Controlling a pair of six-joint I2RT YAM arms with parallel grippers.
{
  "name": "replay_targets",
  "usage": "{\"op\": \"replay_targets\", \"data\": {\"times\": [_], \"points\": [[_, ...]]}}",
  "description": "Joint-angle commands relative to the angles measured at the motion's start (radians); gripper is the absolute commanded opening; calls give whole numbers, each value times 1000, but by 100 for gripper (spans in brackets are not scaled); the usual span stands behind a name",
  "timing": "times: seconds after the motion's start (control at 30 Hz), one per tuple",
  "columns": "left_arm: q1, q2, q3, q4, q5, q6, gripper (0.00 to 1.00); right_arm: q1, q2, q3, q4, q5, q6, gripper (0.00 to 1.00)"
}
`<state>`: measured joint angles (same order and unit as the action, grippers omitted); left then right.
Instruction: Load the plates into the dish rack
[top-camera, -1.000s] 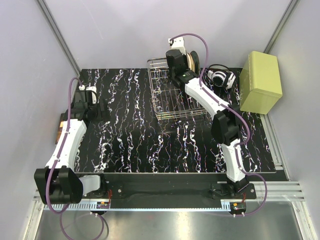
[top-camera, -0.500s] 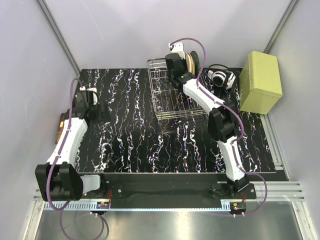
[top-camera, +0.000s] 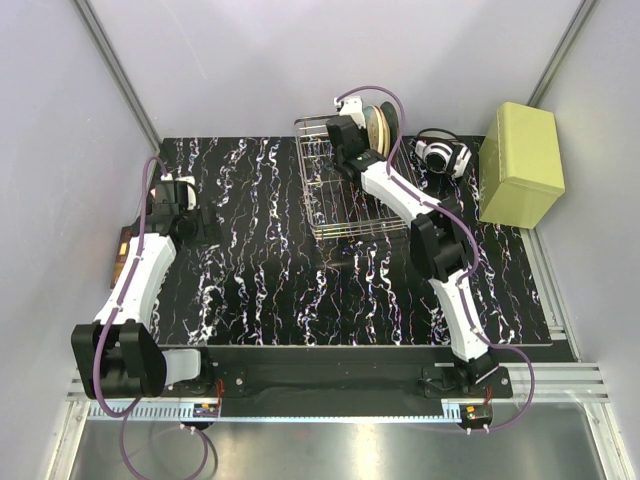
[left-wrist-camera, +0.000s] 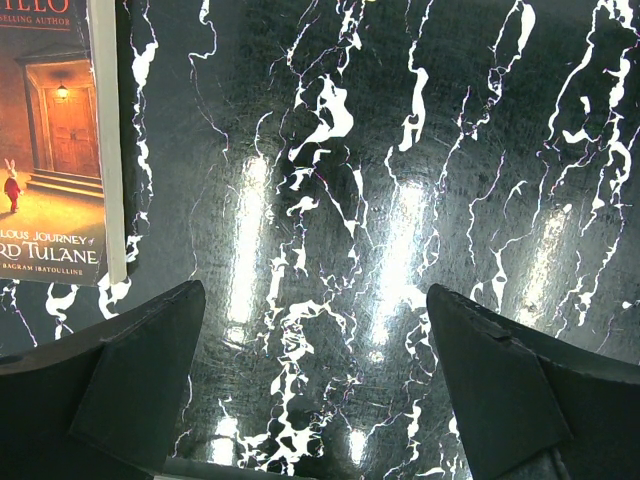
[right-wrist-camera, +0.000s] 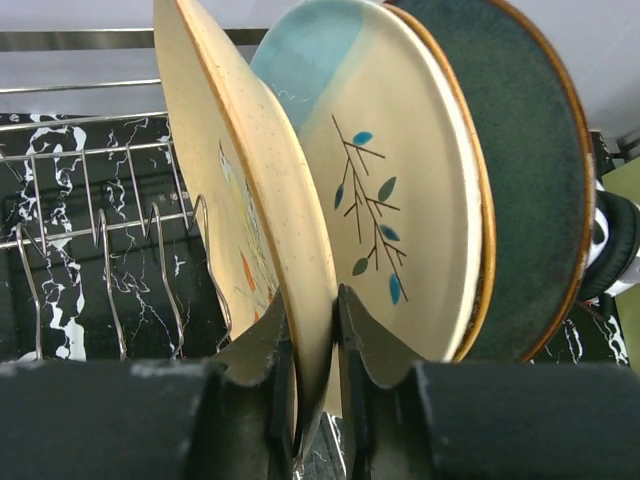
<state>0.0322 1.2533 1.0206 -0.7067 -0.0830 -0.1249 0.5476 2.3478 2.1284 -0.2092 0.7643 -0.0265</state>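
The right gripper is clamped on the rim of a tan plate, one finger pressed against each face. The plate stands on edge and rises straight up from between the fingers, leaning slightly to their left. Its bottom edge is hidden behind the fingers, so I cannot tell whether it sits in the wires.

Just to the right of the fingers stands a cream plate with a leafy twig and a pale blue patch, also on edge and close beside the held one. Beyond that, further right, a dark teal plate with a brown rim stands upright. To the left of the fingers, the thin wire prongs of the dish rack rise over the black marbled table. Past the teal plate, at the far right, part of a pair of headphones shows.

From above, the right gripper sits at the far right corner of the dish rack, with the plates bunched just beyond it. A green box stands well off to the right.

The left gripper hangs over bare table with its fingers wide apart and nothing between them. A book lies just beyond the left finger
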Motion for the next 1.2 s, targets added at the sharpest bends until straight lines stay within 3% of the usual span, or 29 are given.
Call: {"op": "replay_targets", "data": {"times": [0.0, 0.07, 0.2, 0.33, 0.5, 0.6, 0.63, 0.7, 0.73, 0.77, 0.83, 0.87, 0.9, 1.07, 1.17], "points": [[5, -3, -5, 39, 9, -10, 99, -15, -38, 33, 103, 43, 11, 22], [3, 0, -4, 41, 17, -12, 99, -18, -39, 27, 103, 43, 10, 22], [3, -5, -1, 41, 25, -13, 99, -20, -50, 19, 103, 40, -1, 44], [5, -11, -4, 47, 38, -21, 99, -18, -87, -18, 103, 35, -13, 56], [3, -17, 13, 44, 38, -12, 99, -15, -226, -149, 103, 33, -35, 61], [3, -26, 6, 30, 232, 34, 99, -5, -361, -267, 61, 21, -12, 63], [-2, -34, -2, 44, 412, 56, 99, -3, -398, -297, 10, 14, -1, 65], [-90, -31, -17, 67, 477, 85, 98, 2, -505, -397, -45, -37, 20, 73], [-139, -11, -11, 73, 480, 105, 94, 2, -539, -436, -100, -63, 20, 80], [-232, 0, -5, 72, 488, 152, 83, 3, -574, -476, -122, -133, 20, 94], [-300, 32, 15, 67, 544, 195, 58, 2, -672, -597, -165, -213, -2, 98], [-357, 44, 19, 67, 558, 214, 9, 2, -703, -632, -174, -267, -22, 100], [-383, 61, 32, 67, 566, 221, 0, -1, -757, -692, -189, -282, -20, 100], [-512, 242, 124, 64, 615, 232, 0, -23, -895, -811, -260, -502, -6, 100], [-567, 348, 237, 59, 621, 257, 0, -31, -1008, -896, -338, -551, 77, 100]]}}
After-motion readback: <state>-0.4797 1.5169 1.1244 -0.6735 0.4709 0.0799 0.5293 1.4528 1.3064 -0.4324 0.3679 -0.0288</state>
